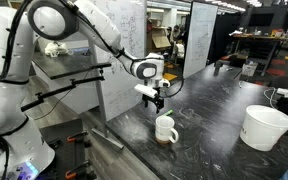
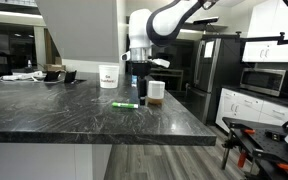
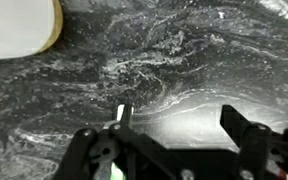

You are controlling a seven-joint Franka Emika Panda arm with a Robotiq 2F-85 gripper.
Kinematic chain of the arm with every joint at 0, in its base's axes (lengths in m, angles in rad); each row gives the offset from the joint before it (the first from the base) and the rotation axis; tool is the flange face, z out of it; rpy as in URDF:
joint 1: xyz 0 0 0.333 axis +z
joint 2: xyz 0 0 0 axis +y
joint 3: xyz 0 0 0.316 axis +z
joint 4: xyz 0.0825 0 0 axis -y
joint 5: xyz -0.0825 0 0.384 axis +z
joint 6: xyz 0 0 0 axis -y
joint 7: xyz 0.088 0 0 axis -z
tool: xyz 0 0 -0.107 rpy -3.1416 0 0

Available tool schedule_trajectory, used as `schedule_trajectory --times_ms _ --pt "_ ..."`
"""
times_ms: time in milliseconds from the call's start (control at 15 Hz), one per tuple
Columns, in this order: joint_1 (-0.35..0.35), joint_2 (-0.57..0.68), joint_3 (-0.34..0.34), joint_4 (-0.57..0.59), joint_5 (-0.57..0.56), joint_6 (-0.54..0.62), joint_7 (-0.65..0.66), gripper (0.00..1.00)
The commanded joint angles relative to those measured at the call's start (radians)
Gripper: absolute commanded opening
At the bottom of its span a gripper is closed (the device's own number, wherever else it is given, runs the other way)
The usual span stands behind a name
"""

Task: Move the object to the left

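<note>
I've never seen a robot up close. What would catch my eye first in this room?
The big white robot arm dominates, bending over a dark marbled counter. Its black gripper hangs close by a white mug. A little green stick lies on the counter near the mug, and a large white bucket-like cup stands further off.

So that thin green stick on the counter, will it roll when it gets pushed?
Probably. The green stick looks slim and lies flat on the glossy counter, so it may roll or skid. It seems light and stiff.
</note>
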Motion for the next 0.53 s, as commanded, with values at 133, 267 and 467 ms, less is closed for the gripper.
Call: schedule_trajectory --times_ms 133,267,467 --pt "-0.050 0.068 0.017 0.082 0.038 0.033 -0.053 1.00" --pt "-0.065 0.102 0.014 0.145 0.040 0.014 -0.066 1.00" --pt "-0.096 0.168 0.027 0.248 0.076 -0.017 -0.097 1.00"
